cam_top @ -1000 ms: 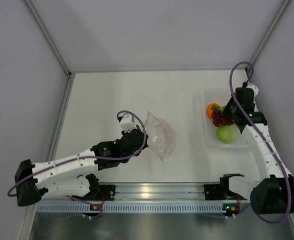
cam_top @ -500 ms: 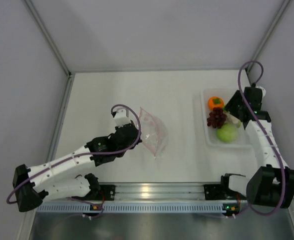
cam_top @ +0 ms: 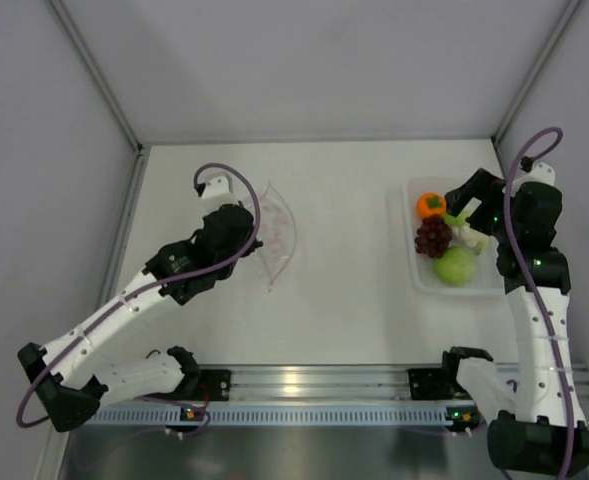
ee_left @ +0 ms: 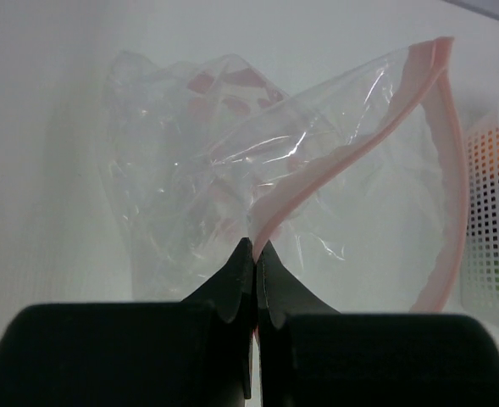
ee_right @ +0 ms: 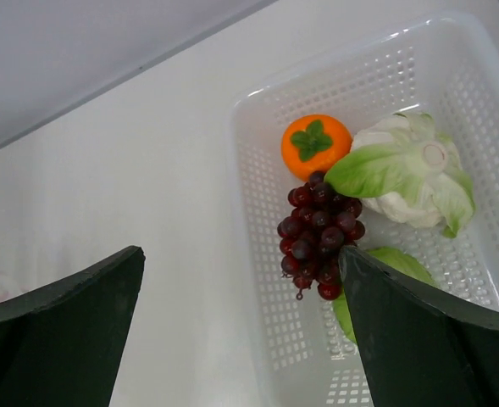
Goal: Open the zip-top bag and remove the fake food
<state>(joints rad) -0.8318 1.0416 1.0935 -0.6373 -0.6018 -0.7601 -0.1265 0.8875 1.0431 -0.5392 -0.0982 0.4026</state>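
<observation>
The zip-top bag (cam_top: 279, 238) is clear with a pink zip strip, and its mouth gapes open. My left gripper (ee_left: 255, 247) is shut on the zip strip (ee_left: 342, 161), holding the bag (ee_left: 232, 161) up; nothing shows inside it. The fake food lies in the white perforated tray (ee_right: 257, 212): orange fruit (ee_right: 316, 146), grape bunch (ee_right: 321, 229), leafy vegetable (ee_right: 401, 174) and green cabbage (ee_right: 385, 263). My right gripper (ee_right: 241, 254) hangs wide open above the tray's far side with nothing between its fingers. In the top view it (cam_top: 474, 205) hovers over the tray (cam_top: 414, 275).
The tray stands at the table's right side, close to the right wall. The enclosure's walls bound the white table on the left, back and right. The arms' mounting rail (cam_top: 304, 385) runs along the near edge.
My right gripper has opened and drawn back above the tray, with the leafy vegetable now lying there. My left arm has carried the bag toward the far left.
</observation>
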